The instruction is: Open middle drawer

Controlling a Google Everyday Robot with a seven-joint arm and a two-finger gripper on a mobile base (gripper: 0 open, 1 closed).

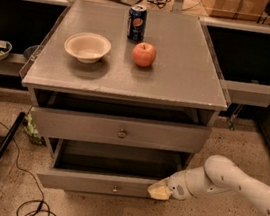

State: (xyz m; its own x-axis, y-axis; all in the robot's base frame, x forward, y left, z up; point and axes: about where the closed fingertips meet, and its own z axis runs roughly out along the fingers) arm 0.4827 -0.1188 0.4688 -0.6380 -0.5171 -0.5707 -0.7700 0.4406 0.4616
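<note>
Camera view. The gripper (159,190) sits low at the front of the cabinet (183,87), touching the right end of the middle drawer (88,183); whether it is open or closed cannot be told. The drawer's front runs leftward from the tool, with its knob (115,188) just to the left, and the drawer stands well drawn out. Judged step: the pull is complete. The next move likely calls for finishing the release

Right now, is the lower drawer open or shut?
Open. The middle drawer juts out beyond the drawer above, showing its dark inside. The end effector is at its front panel's right end.
</note>
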